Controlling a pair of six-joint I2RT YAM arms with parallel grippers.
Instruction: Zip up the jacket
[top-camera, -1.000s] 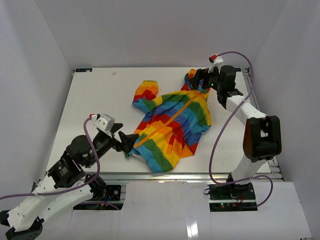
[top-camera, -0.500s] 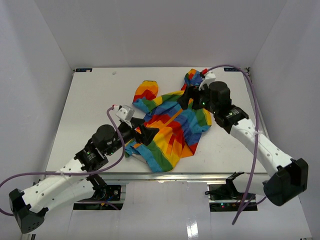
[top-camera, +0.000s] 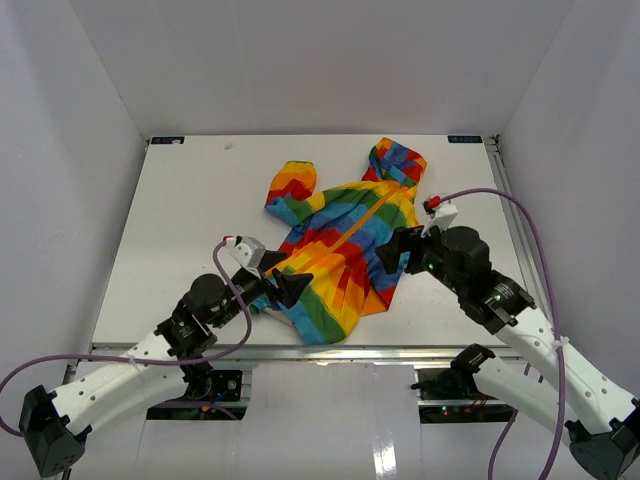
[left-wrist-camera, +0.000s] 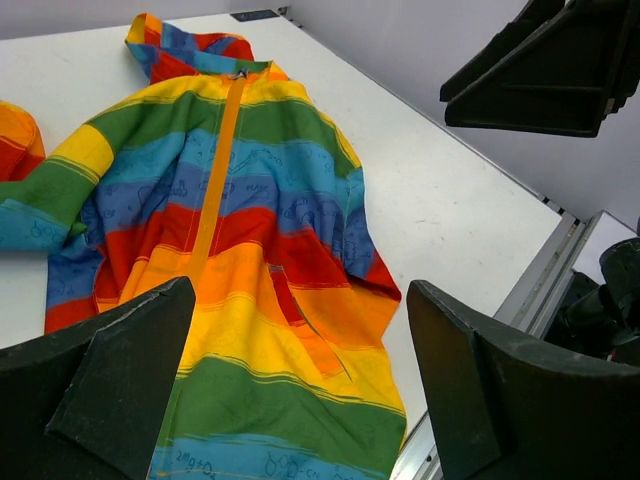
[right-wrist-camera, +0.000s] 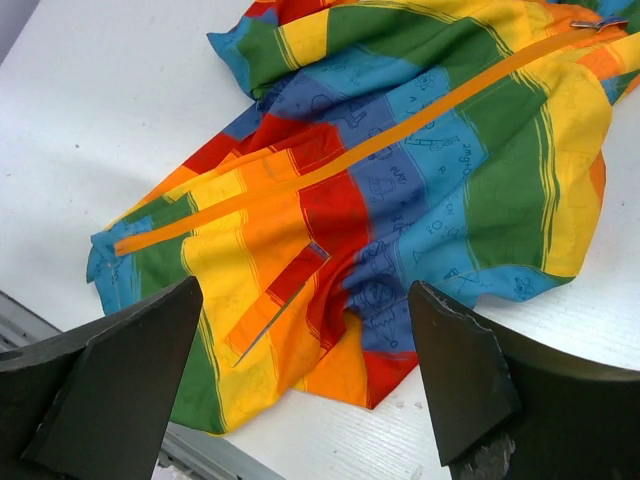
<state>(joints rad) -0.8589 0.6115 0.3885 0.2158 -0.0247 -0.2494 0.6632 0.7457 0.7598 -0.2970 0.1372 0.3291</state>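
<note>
The jacket lies flat on the white bench, a little right of the middle of the overhead view. Its hood points to the upper right and its hem to the lower left, near the bench's front edge. One sleeve is folded out to the upper left. The fabric runs in bands of red, orange, yellow, green and blue.

An orange zipper crosses the front diagonally from hem to collar. In the right wrist view the zipper reads as one unbroken strip, with a small metal pull at its upper end, in the top right corner of that frame. In the left wrist view the same strip climbs to the collar, and both front panels meet along it.

The left hand sits over the lower left part of the jacket, near the hem. Its fingers are spread wide with nothing between them. From its own camera the left hand frames the lower bands of cloth between two dark fingers.

The right hand is at the jacket's right edge, by the lower right side of the body. Its fingers are also wide apart and holding nothing. In its own view the right hand looks down on the hem corner and the bare bench beyond it.

Whether either hand touches the cloth I cannot tell. A purple cable loops above the right arm.
</note>
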